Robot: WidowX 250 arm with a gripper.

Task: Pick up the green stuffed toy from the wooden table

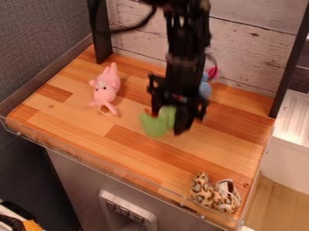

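Arm: black, in from the top edge, right of centre, pointing down the frame. Gripper: low over the wooden worktop, near the middle of the frame. State of gripper: cannot tell whether spread, pressed together or pinching the green toy. Nearest item: green soft toy, just left of and partly behind the gripper, at the centre of the frame; contact with the gripper or with the wood not determinable.

Other items on the worktop:
- Pink soft toy, upper left of centre, lying lengthwise, with small dark eyes, long ears toward the top of the frame and a thin pale loop at the lower end.
- Blue item with a magenta part, right of the arm, near the back edge; partly hidden by the arm, kind not clear.
- Leopard-print soft item, lower right, near the front corner, with white and dark parts at its right side.

Surroundings: whitish plank wall behind, between a black post at upper left and a second post at right. Clear edging along the front of the worktop. Grey wall at left. Metal front with a switch panel at bottom. White ribbed fixture at right edge, pale wood floor below.
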